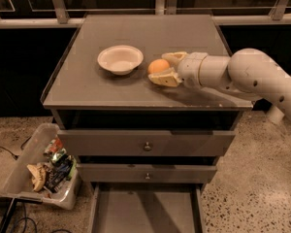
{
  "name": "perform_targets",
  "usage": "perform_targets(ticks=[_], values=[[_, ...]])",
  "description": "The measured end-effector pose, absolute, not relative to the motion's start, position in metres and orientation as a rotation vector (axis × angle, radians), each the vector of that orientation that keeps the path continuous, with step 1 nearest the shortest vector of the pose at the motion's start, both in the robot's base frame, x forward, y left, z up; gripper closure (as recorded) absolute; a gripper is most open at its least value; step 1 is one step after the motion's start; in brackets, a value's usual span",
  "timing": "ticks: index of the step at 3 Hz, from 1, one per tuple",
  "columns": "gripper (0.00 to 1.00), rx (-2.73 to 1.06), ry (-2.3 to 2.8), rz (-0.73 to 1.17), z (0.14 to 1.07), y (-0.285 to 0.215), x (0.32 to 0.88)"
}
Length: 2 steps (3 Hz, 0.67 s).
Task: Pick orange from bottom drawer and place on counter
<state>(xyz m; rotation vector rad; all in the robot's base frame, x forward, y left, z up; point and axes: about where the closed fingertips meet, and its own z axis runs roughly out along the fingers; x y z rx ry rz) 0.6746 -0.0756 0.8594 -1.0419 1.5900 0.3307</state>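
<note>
The orange [158, 65] rests on the counter [87, 84], right of centre, next to a white bowl [120, 58]. My gripper [161, 67] reaches in from the right, low over the counter, with one finger behind the orange and one in front, both moving apart. The white arm [252, 76] runs off to the right. The bottom drawer [145, 212] is pulled open at the foot of the cabinet, and its grey floor shows nothing in it.
Two upper drawer fronts with small knobs [147, 146] are shut. A clear bin of wrappers [43, 171] stands on the floor to the left of the cabinet, with cables beside it. A railing and dark windows lie behind the counter.
</note>
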Motion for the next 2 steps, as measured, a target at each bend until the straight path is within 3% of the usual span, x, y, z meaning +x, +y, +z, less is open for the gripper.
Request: perform_targets(ticks=[1, 2], values=[[0.00, -1.042, 1.590, 0.331, 0.8594, -0.0756, 0.6746], [0.00, -1.042, 1.590, 0.331, 0.8594, -0.0756, 0.6746]])
